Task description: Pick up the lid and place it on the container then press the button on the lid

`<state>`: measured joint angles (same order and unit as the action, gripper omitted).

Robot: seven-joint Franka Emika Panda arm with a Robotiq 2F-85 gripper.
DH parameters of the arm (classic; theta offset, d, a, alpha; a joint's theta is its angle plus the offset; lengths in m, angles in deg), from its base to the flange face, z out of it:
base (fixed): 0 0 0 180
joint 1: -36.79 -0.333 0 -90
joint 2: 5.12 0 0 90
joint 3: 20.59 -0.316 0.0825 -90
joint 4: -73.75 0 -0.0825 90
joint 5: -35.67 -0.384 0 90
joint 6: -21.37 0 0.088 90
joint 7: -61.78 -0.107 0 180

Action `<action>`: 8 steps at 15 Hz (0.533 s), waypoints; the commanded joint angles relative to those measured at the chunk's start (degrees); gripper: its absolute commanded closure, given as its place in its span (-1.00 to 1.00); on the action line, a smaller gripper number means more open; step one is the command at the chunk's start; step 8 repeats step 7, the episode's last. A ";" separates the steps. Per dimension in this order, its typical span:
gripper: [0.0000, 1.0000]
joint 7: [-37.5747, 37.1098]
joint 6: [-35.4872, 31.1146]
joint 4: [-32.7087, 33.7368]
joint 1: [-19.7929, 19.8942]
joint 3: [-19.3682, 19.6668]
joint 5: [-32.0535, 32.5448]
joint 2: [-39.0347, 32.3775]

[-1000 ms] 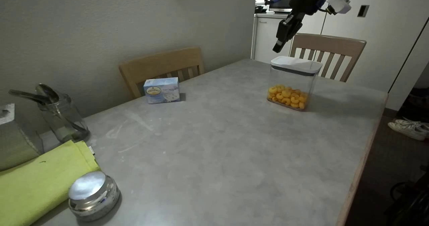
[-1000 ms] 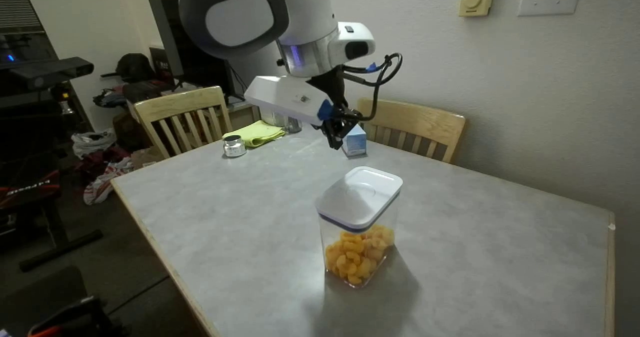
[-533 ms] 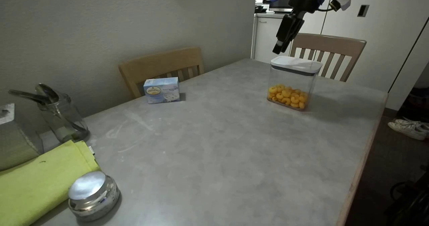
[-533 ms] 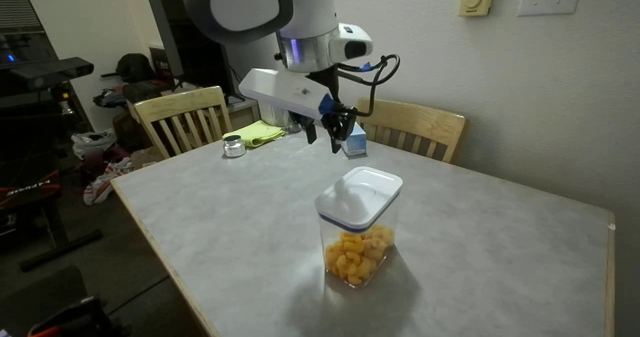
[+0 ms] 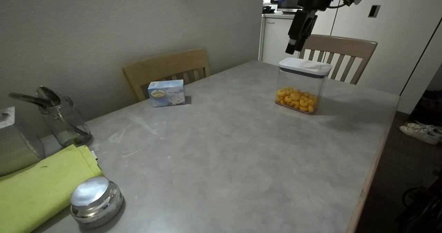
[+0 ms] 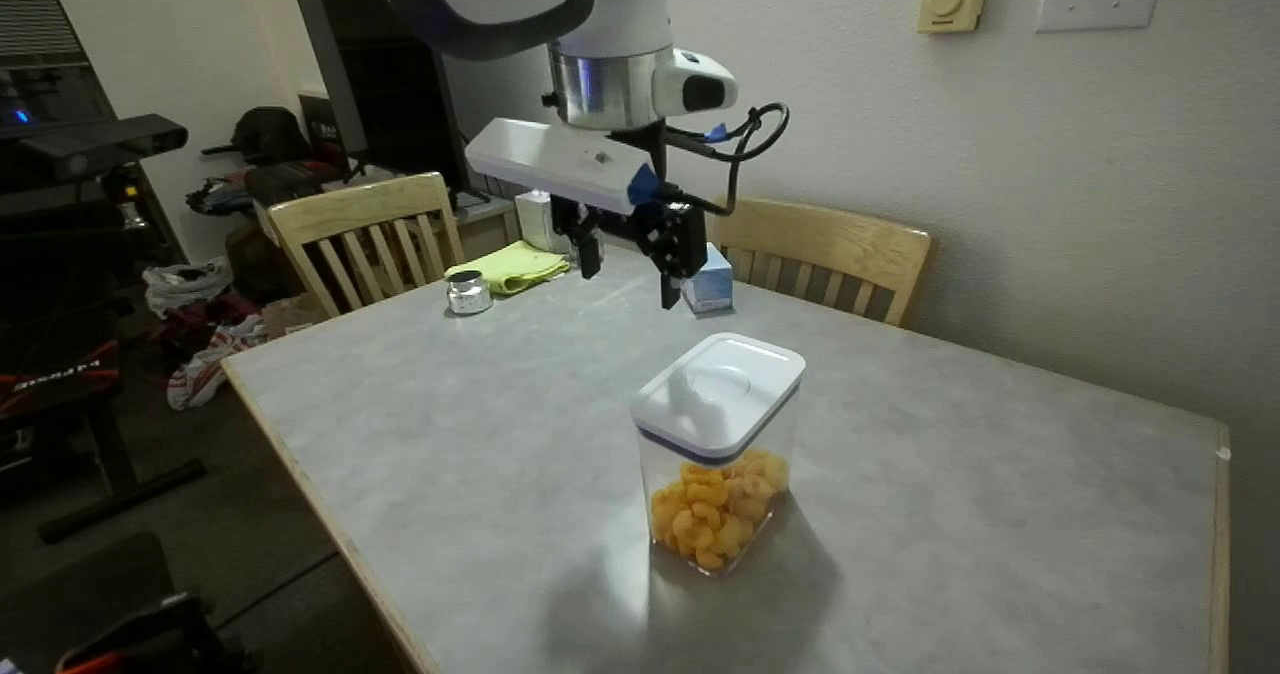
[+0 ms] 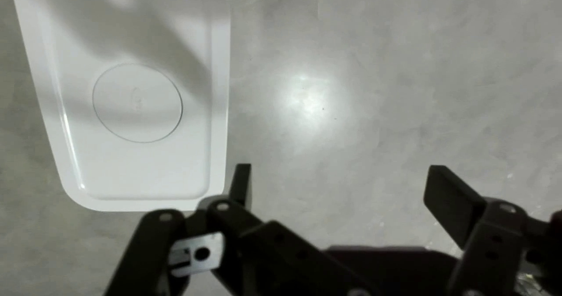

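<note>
The white lid (image 6: 690, 414) sits on top of the clear container (image 5: 299, 87), which stands upright with yellow-orange pieces (image 6: 712, 506) inside. In the wrist view the lid (image 7: 145, 168) fills the upper left, and its button (image 7: 137, 102) is a round outline, level with the surface as far as I can tell. My gripper (image 6: 630, 282) hangs above the table, higher than the lid and apart from it. Its jaws stand wide apart in the wrist view, with only tabletop between the fingers (image 7: 452, 199). The button is hard to make out in an exterior view (image 5: 305, 65).
A blue-white box (image 5: 167, 93) lies on the table near a chair (image 5: 165, 67). At the far end are a shiny metal jar (image 5: 96, 202), a yellow cloth (image 5: 51, 188) and a glass jar with cutlery (image 5: 67, 122). The wall (image 6: 1050, 204) runs along one side.
The fingers have spread from close together to wide apart. My gripper has tilted more upright and shifted slightly. Lid and container have stayed where they were.
</note>
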<state>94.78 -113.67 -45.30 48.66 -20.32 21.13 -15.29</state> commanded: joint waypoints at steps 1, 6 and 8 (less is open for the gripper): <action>-1.00 -2.20 4.26 1.60 -1.40 0.90 2.03 -0.22; -1.00 -0.49 4.06 1.00 -1.97 0.55 -0.24 -0.13; -1.00 -0.10 4.06 1.04 -2.13 0.47 -0.71 -0.22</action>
